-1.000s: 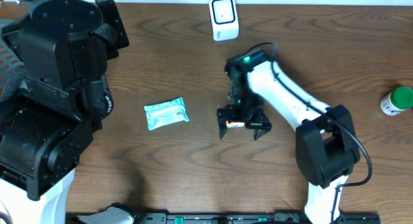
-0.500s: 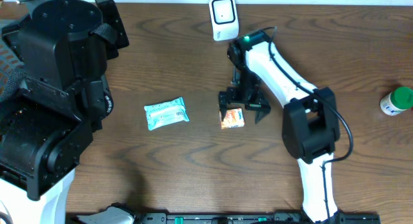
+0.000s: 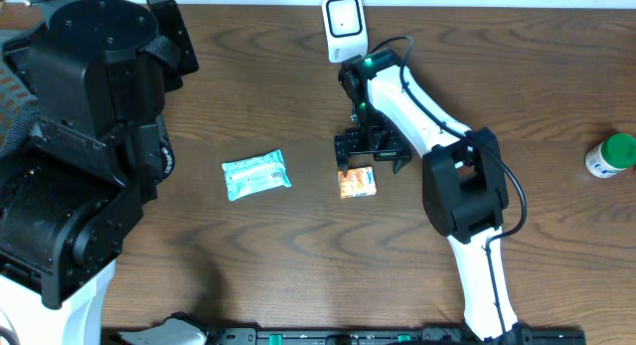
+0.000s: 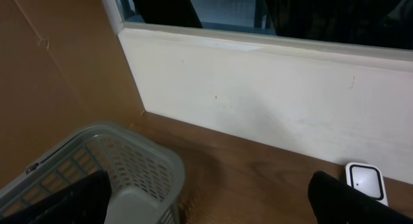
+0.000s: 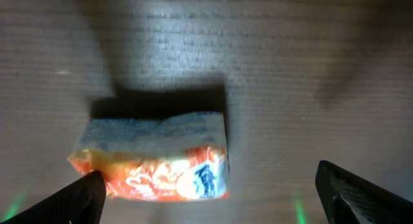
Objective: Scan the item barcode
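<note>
Orange packet lies flat on the worktop, just ahead of the wide-apart jaws of the right gripper, which clamp nothing. The packet looks light, soft and crinkly, and its film is likely slick. A gentle pinch across its short width near the middle seems the safest hold and should not crush the contents. A teal packet lies near it, toward the left arm. The white scanner stands beyond. The left gripper, jaws also apart and empty, hangs above a grey basket.
</note>
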